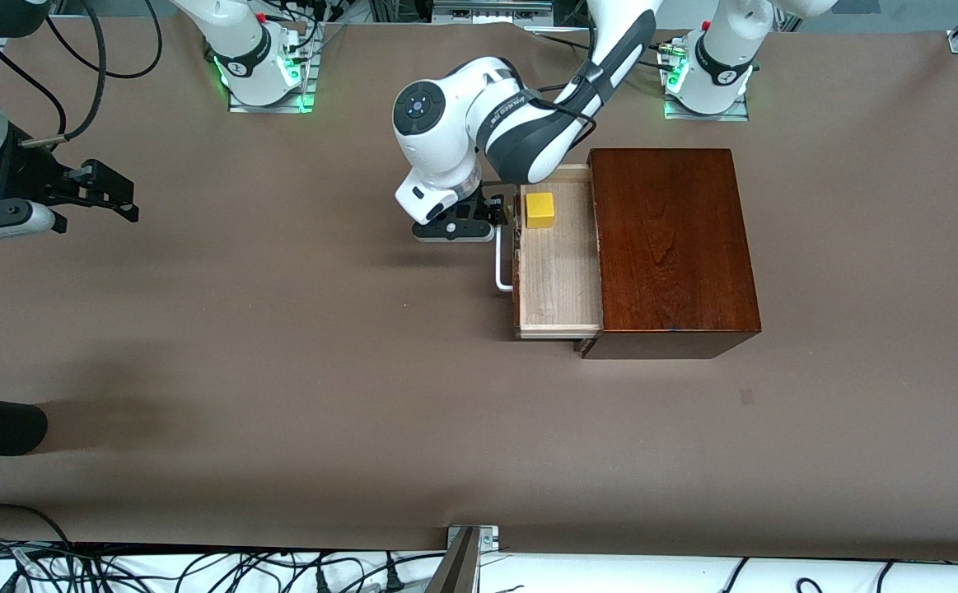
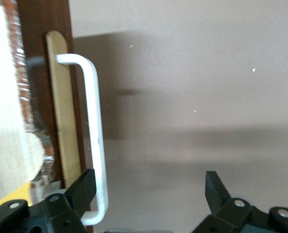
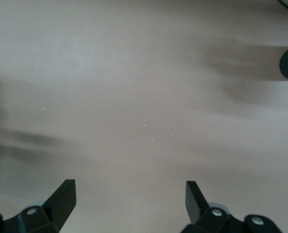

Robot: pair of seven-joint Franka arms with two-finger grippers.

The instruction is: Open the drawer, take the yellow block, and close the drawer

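The brown paper-covered table (image 1: 281, 346) carries a glossy dark brown wooden box (image 1: 672, 247) toward the left arm's end. Its drawer (image 1: 557, 272), a pale-wood tray with a white U-shaped bar handle (image 1: 502, 276), stands pulled well out at the box's 9 o'clock. The small bright yellow cube, the yellow block (image 1: 539, 209), sits inside the tray, in the corner farthest from the front camera.

The left claw (image 1: 479, 221) is raised above the handle's upper end, released; the wrist view shows one finger (image 2: 83, 187) over the bar (image 2: 96, 141), the other well apart, nothing gripped. The right claw (image 1: 108, 196) waits, spread wide and empty, over bare table at the right arm's end.

Judgement: opening appears done; taking the block is the step in hand. The left claw should move clear of the handle, centre over the cube and descend with its fingers straddling it. Obstructions: the drawer front and the adjoining tray wall crowd the cube.
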